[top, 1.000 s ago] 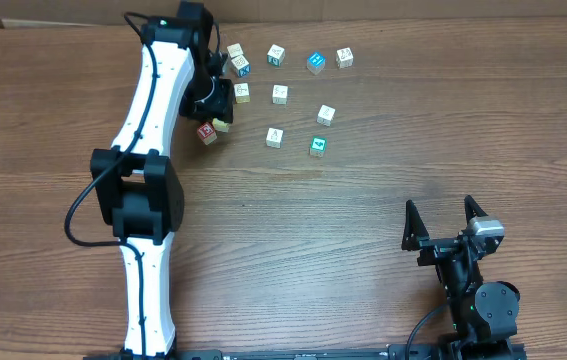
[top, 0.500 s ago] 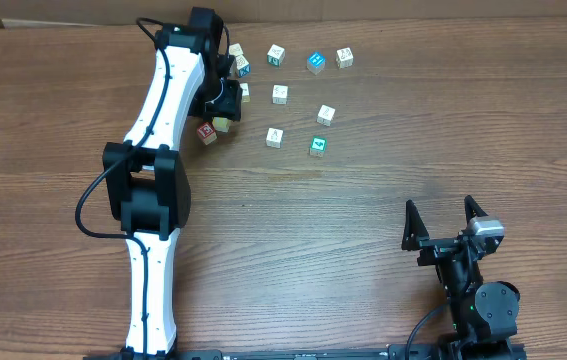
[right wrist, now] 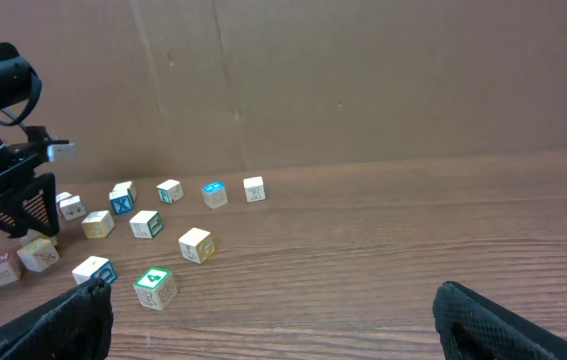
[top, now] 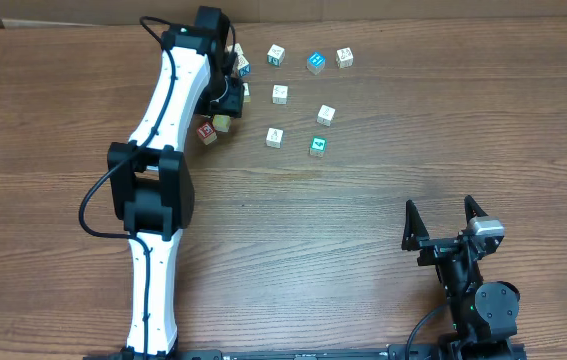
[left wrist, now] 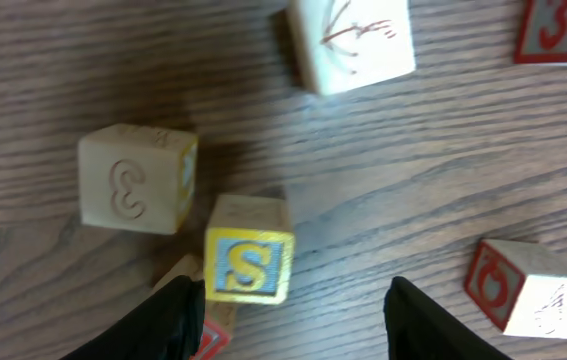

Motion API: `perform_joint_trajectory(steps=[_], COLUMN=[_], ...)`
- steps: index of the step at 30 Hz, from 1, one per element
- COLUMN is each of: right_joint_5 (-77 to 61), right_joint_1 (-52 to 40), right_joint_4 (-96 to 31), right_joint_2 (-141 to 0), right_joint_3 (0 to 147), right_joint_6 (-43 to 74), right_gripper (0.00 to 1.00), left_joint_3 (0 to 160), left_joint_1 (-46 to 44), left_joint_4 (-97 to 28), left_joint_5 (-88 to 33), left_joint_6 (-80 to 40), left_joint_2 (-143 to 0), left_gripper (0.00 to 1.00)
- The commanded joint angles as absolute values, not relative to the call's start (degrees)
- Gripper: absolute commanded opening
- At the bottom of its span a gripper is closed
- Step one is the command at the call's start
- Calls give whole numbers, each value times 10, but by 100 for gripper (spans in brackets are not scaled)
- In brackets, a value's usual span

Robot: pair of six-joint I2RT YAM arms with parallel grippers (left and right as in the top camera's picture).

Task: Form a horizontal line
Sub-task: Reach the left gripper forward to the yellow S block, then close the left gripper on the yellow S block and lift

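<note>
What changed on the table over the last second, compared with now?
The left arm swung slightly rightward in the overhead view, carrying its open left gripper further over the blocks, close to the S block. It gripped and released nothing. The blocks and the parked right arm, with the right gripper open, stayed put.
</note>
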State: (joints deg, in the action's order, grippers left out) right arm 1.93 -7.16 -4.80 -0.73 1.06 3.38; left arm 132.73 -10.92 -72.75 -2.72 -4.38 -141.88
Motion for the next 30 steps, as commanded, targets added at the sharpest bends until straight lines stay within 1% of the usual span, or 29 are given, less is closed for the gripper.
perform_joint_trajectory(steps=[1,8,14,18,20,21,27,29,30], right_joint_5=[25,25,25,25,25,25,25,25,25], right_joint_1=[-74,-74,-74,-74,-74,-74,-74,-74,-74], right_joint_4=[-46,-46,-46,-46,-46,-46,-46,-46,-46], right_joint_2=[-2,-2,-2,-2,-2,-2,-2,-2,-2], right_joint_3=[4,4,4,4,4,4,4,4,4], right_joint_6=[31,31,31,31,31,31,31,31,31], right_gripper=[100,100,100,100,100,100,100,100,100], left_joint_3=[1322,1309,1259,1252,1252,1252,1251,1251,1251], left_joint_1=[-117,-118,-118,-118,-120,-120,-120,-120,-120], left_joint_4=[-719,-715,-664,-657,-657,-659,-664,-664,-664], left_joint_5=[-22,6,6,6,6,6,6,6,6], left_joint_6=[-50,-54,-54,-54,-54,-54,-54,-61,-67], left_joint_2=[-1432,-1432,-1432,-1432,-1432,-1432,-1432,-1432,-1432], left_gripper=[55,56,61,55,49,48,45,40,41])
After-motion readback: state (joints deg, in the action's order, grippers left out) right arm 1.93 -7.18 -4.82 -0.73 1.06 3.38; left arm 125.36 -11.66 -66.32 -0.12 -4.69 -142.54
